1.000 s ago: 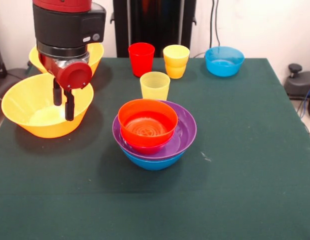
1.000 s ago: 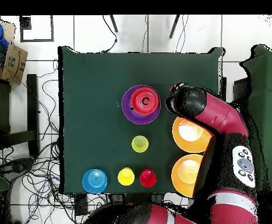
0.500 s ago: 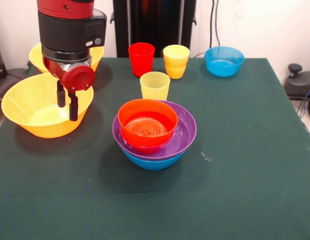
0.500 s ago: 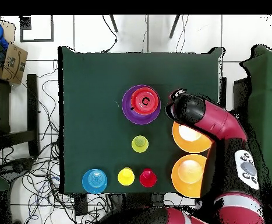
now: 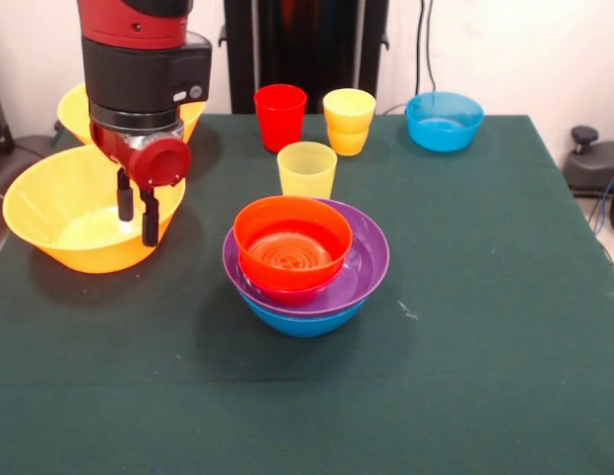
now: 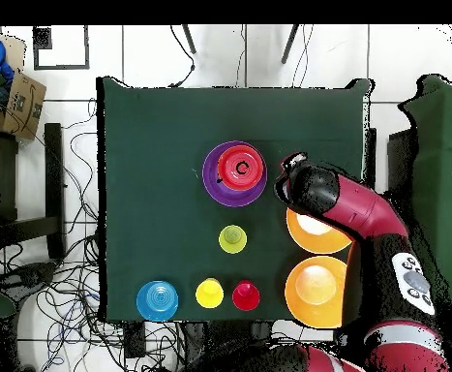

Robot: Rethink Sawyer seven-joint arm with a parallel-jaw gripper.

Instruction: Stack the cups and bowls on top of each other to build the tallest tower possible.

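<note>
The tower stands mid-table: an orange-red bowl (image 5: 292,236) nested in a pink-red bowl (image 5: 287,289), inside the wide purple bowl (image 5: 364,259), on the blue bowl (image 5: 303,322); from above it is the tower (image 6: 235,172). A pale yellow cup (image 5: 307,170) stands behind it. Further back are a red cup (image 5: 279,116) and two stacked orange-yellow cups (image 5: 349,121). My gripper (image 5: 137,228) is open and empty, its fingers hanging above the table just in front of a large yellow bowl (image 5: 59,213). They do not touch the bowl.
A second large yellow bowl (image 5: 71,107) sits behind the arm, partly hidden. A light-blue bowl (image 5: 444,121) stands at the back right. In the overhead view the arm's wrist (image 6: 312,189) lies between the tower and the large bowl (image 6: 316,232).
The gripper has drifted slightly toward the tower, still open, in front of the large yellow bowl. No bowl or cup has moved.
</note>
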